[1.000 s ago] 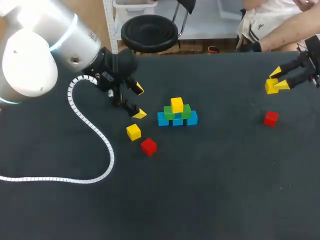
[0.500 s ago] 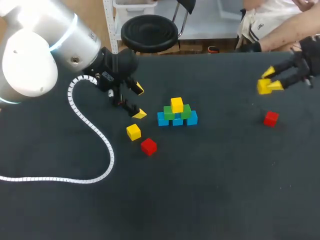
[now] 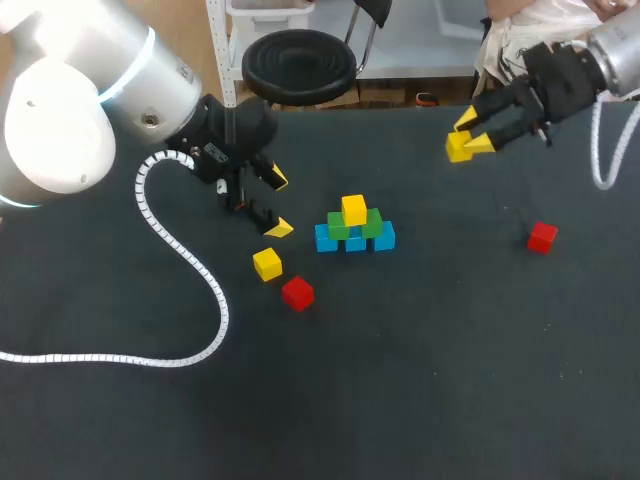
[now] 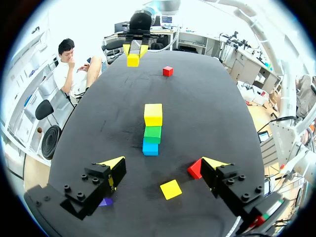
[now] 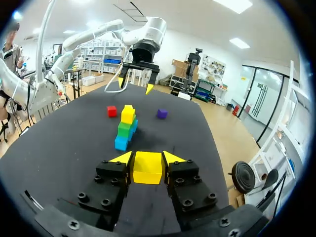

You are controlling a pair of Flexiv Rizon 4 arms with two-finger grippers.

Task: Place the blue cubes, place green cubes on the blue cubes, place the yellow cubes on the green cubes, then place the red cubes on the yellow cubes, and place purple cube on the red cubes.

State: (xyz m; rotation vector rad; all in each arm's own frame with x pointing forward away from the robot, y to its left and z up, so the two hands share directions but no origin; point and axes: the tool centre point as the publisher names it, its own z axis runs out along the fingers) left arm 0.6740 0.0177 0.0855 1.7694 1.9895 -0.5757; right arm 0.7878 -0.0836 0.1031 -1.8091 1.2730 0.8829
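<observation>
Nearest, a red cube [image 3: 297, 292] and a yellow cube [image 3: 267, 264] lie on the surface [image 3: 400, 380] beside the left claw [image 3: 278, 204], spread wide. Beyond stands the blue, green and yellow pile [image 3: 354, 226]. Farthest, the right claw [image 3: 470, 135] grips another yellow cube [image 3: 458, 148].

Wide matte black table [image 3: 420, 400], faintly speckled surface, under bright even light.

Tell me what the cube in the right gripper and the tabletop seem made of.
The yellow cube in the right gripper: crisp edges, flat even colour with little shine, so painted wood or hard plastic; which one is unclear. The tabletop: dark, dull, faintly speckled, probably a cloth or felt-like mat.
</observation>
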